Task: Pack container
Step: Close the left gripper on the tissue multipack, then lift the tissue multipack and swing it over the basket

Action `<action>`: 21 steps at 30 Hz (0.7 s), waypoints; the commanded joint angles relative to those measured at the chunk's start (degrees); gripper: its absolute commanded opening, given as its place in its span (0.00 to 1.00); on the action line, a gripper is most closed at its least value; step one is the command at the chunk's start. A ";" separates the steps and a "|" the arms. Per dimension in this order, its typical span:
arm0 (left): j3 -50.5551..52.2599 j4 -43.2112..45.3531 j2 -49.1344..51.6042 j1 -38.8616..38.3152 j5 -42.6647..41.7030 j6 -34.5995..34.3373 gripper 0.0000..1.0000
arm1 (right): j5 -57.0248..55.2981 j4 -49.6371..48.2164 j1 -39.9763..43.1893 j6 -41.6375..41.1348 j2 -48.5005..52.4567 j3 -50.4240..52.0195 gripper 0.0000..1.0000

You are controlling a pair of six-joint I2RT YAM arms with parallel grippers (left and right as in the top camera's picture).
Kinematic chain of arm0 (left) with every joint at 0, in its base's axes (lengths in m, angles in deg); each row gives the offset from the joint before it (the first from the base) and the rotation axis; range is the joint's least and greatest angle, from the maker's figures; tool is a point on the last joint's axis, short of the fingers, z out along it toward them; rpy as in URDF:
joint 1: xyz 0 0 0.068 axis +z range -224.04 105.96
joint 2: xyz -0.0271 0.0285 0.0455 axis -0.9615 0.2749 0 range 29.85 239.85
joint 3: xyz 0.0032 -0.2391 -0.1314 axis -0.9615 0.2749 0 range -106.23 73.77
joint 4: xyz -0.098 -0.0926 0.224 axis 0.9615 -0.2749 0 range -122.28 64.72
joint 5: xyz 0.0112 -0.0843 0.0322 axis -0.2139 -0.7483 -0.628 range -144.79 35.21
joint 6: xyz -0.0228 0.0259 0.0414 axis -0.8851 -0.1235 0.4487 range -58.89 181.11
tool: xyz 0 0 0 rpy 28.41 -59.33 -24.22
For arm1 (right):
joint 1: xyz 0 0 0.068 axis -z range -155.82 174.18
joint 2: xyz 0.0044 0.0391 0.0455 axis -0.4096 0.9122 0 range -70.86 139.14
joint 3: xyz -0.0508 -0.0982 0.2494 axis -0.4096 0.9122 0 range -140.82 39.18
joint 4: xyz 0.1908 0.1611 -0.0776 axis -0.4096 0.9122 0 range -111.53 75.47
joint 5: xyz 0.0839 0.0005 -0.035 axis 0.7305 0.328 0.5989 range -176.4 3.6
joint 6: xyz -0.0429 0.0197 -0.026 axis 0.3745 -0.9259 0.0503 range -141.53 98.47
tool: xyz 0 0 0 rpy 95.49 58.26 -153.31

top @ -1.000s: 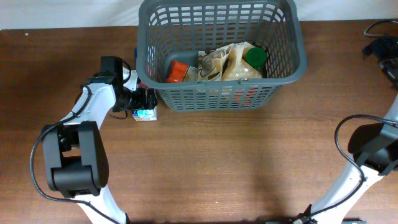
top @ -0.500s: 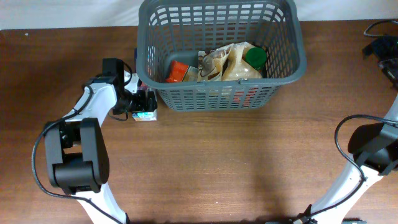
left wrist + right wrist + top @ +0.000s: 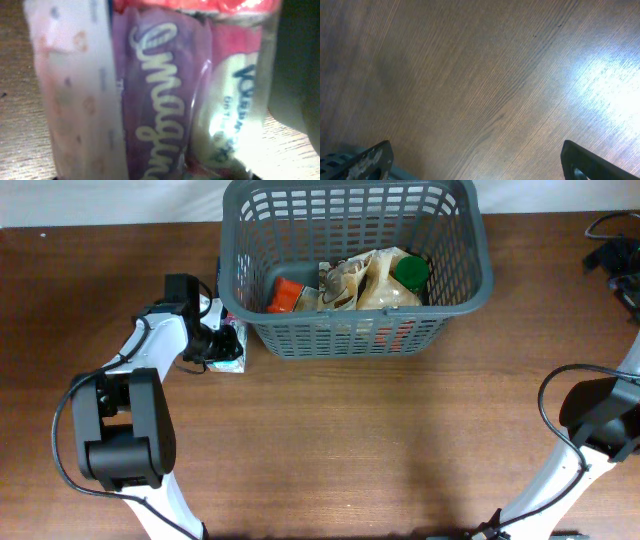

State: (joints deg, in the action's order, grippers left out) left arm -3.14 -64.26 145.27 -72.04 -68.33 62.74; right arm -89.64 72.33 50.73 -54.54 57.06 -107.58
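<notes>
The large dark grey plastic basket with slotted lattice walls point(image 3: 340, 335) stands at the upper middle of the overhead frame on the brown wooden table point(image 3: 350, 440). It holds a crumpled beige bag point(image 3: 365, 280), an orange item point(image 3: 288, 292) and something with a green round top point(image 3: 410, 272). The left gripper point(image 3: 222, 342) sits just beside the basket's lower left corner, outside the wall. Its fingers are set about a small white, purple and red wrapped packet point(image 3: 230, 361), which lies on the table close against the basket's left end. In the left wrist view that packet point(image 3: 165, 90) fills nearly the whole frame, its glossy wrapper creased, with a dark shape crossing the right edge. The jaws stand partly closed around it, but whether they truly pinch it I cannot tell. The right gripper point(image 3: 477, 165) is well apart from the basket, towards the upper right edge of the overhead frame. In its own wrist view the two fingertips sit in the lower left and lower right corners, spread wide, with only bare wood grain between them and nothing held.
</notes>
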 commanded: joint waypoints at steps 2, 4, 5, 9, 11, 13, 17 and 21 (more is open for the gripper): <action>-0.63 -0.33 1.68 -0.13 -0.17 0.07 0.16 | -1.11 -0.04 0.11 -0.50 -0.90 0.24 0.99; -1.70 -0.68 1.68 -0.13 -0.17 0.07 0.02 | -1.11 -0.02 0.11 -0.50 -0.90 0.24 0.99; -2.36 -0.83 1.66 -0.13 -0.17 0.00 0.02 | -1.11 -0.02 0.11 -0.50 -0.90 0.24 0.99; -6.23 -1.79 1.66 0.74 -0.13 -2.60 0.02 | -1.11 -0.02 0.11 -0.50 -0.90 0.24 0.99; -8.98 -2.75 1.64 1.79 -0.15 -3.89 0.02 | -1.11 -0.02 0.11 -0.50 -0.90 0.24 0.99; -12.09 -4.02 1.55 3.15 -0.09 -4.79 0.02 | -1.11 -0.02 0.11 -0.50 -0.90 0.24 0.99; -18.82 -5.66 1.27 6.86 -0.09 -8.09 0.02 | -1.11 -0.02 0.11 -0.50 -0.90 0.24 0.99; -27.28 -7.39 0.90 10.88 -0.13 -9.31 0.02 | -1.11 -0.02 0.11 -0.50 -0.90 0.24 0.99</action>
State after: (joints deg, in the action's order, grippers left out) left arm -24.31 -71.37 147.41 -63.94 -68.22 55.57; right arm -89.64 72.33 50.73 -54.56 57.06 -107.58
